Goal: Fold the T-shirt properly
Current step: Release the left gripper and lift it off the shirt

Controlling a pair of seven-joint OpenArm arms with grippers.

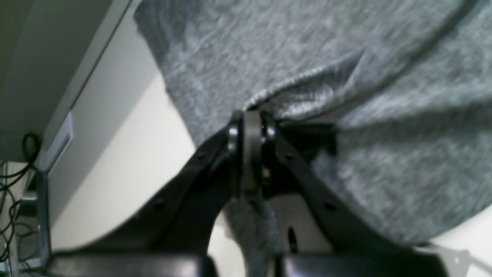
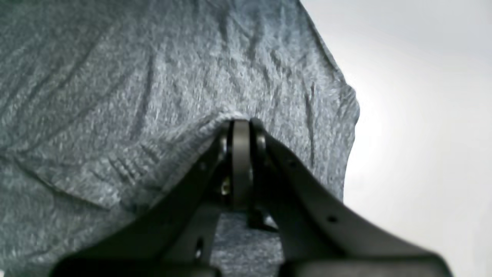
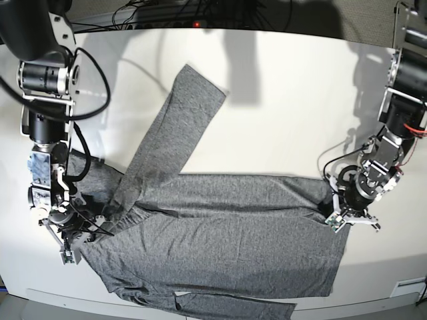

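Shirt cloth is pinched tight in both: my left gripper (image 3: 341,215) and right gripper (image 3: 67,245) each hold an edge of the T-shirt (image 3: 220,240), spread on the bench (image 3: 280,100). I think both should lay the held cloth down and let go, the right one first.

White table (image 3: 280,127); black cables (image 3: 167,13) along its far edge.

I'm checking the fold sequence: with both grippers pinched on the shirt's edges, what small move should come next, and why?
Probably lower both edges a little and let go. The left gripper and right gripper are each shut on the T-shirt, which lies spread flat on the table with one sleeve angled away.
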